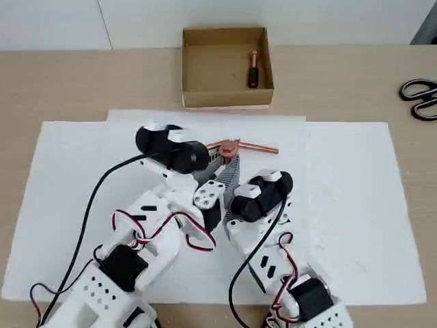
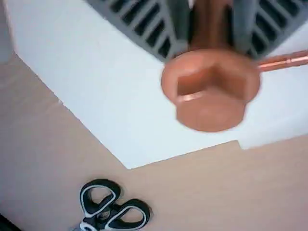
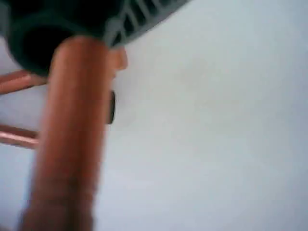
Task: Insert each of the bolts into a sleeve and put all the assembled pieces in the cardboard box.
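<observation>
Half the wooden desk (image 1: 68,82) wears white paper (image 1: 341,205); left end effector (image 2: 211,26) clamps hex-headed bolt (image 2: 209,89), right end effector (image 3: 67,36) black sleeve (image 3: 72,139)

No legible writing

No word, number, label, brand or sign can be read in any of the three views
</observation>
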Available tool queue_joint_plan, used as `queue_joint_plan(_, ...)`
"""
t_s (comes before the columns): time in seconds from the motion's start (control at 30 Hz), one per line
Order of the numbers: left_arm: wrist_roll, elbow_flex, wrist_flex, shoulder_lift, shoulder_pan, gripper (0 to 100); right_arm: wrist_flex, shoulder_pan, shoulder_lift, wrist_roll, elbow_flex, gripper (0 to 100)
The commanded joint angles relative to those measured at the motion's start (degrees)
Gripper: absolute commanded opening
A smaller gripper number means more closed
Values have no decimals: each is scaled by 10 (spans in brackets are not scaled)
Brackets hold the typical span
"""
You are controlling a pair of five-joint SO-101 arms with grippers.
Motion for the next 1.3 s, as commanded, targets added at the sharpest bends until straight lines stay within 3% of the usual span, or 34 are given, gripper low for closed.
queue_joint_plan(0.0, -5, -2, -16, -11, 4, 6, -15, -4, -7, -6, -5, 3)
queue_joint_plan(0.47, -7, 2, -67, 54, 1, 6, -15, -4, -7, -6, -6, 3)
queue_joint_plan(0.83, -8, -2, -65, 55, -33, 6, -15, -4, -7, -6, -6, 3)
queue_joint_plan(1.27, -8, -5, -46, 54, -2, 6, -14, -4, -7, -6, -6, 3)
